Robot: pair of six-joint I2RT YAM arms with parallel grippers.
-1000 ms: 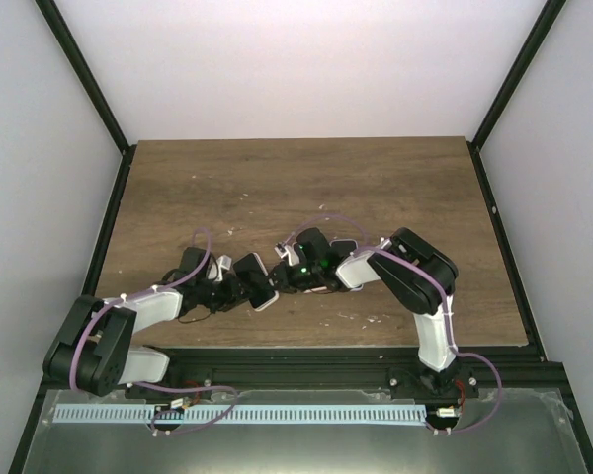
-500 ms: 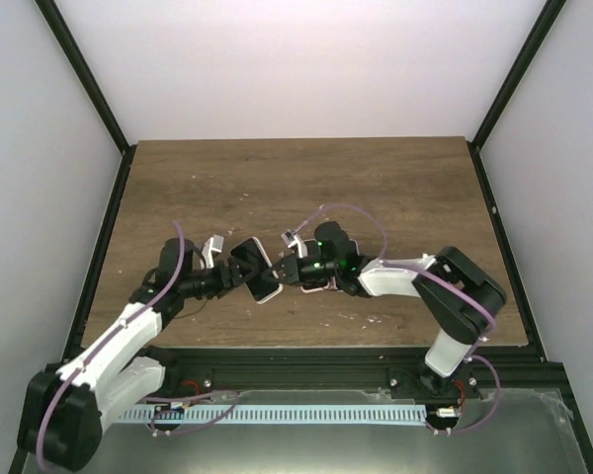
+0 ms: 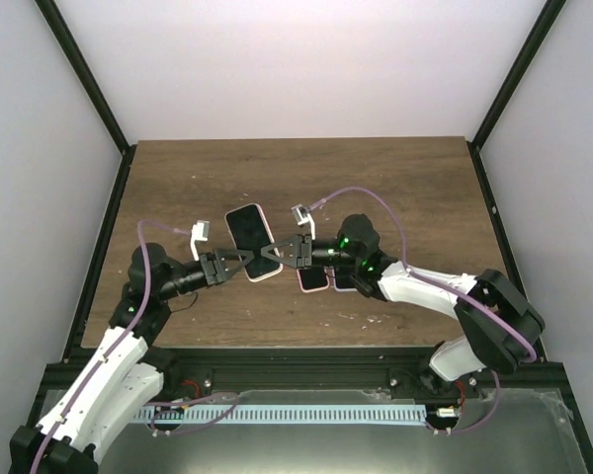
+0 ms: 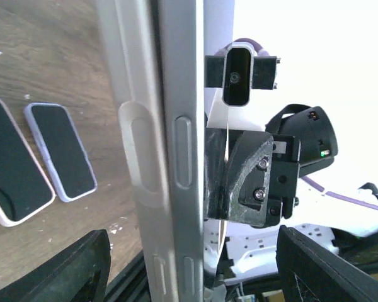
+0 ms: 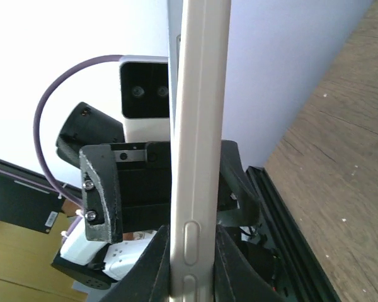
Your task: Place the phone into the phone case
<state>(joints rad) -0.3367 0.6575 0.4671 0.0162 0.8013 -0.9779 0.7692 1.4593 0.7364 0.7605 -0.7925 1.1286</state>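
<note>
Seating step: right claw [image 3: 276, 259] clenched on the phone [image 3: 249, 235], left claw [image 3: 243, 267] released; next, probably squeeze the case [image 4: 135, 157] edge home.

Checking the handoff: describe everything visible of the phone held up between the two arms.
The phone has a black screen and a pale pinkish-white rim with rounded corners. It is held above the table, screen toward the top camera. Edge-on, the wrist views show two pale layers with slim buttons and a raised oval; how they join is unclear. The right gripper is shut on its lower end; the left gripper stands open around it.
</note>
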